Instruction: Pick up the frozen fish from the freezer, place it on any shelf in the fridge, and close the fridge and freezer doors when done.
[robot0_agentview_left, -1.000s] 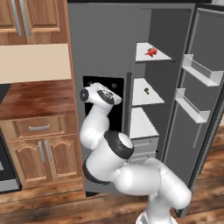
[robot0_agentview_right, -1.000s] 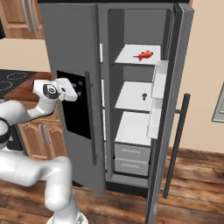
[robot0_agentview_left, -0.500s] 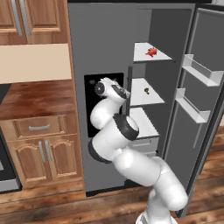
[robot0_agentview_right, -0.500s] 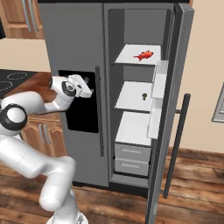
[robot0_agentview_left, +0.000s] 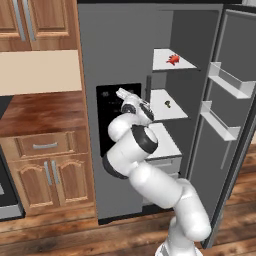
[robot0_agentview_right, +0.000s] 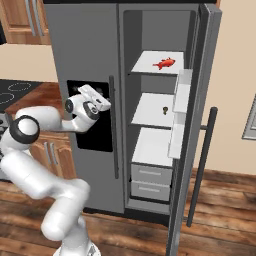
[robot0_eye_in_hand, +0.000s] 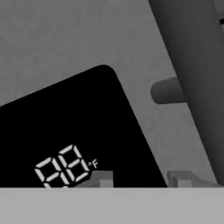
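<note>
Inside, the fridge (robot0_agentview_right: 150, 30) stands with its right door (robot0_agentview_right: 192, 125) swung wide, and the fish (robot0_agentview_right: 164, 63) lies alone on the top shelf (robot0_agentview_right: 145, 67), red against the white. On the middle shelf (robot0_agentview_right: 150, 112), below the fish, sits a small dark item (robot0_agentview_right: 164, 109) too small to identify. Two drawers (robot0_agentview_right: 150, 181) close off the bottom, under the lowest shelf. The freezer door (robot0_agentview_right: 80, 45) to the left of the fish is shut, its long handle (robot0_agentview_right: 113, 127) running down beside the black panel (robot0_agentview_right: 92, 135).

Since half a second ago the hand has moved rightward across that panel, toward the handle, and the elbow has risen and swung closer to the fridge.

Now the arm (robot0_agentview_left: 150, 180) bends up from the floor and reaches forward, the claw (robot0_eye_in_hand: 141, 178) pressed close to the freezer door. Its fingertips (robot0_eye_in_hand: 101, 177) sit apart, holding nothing, just beside the panel's temperature readout (robot0_eye_in_hand: 61, 166), with the handle on the far side.
</note>
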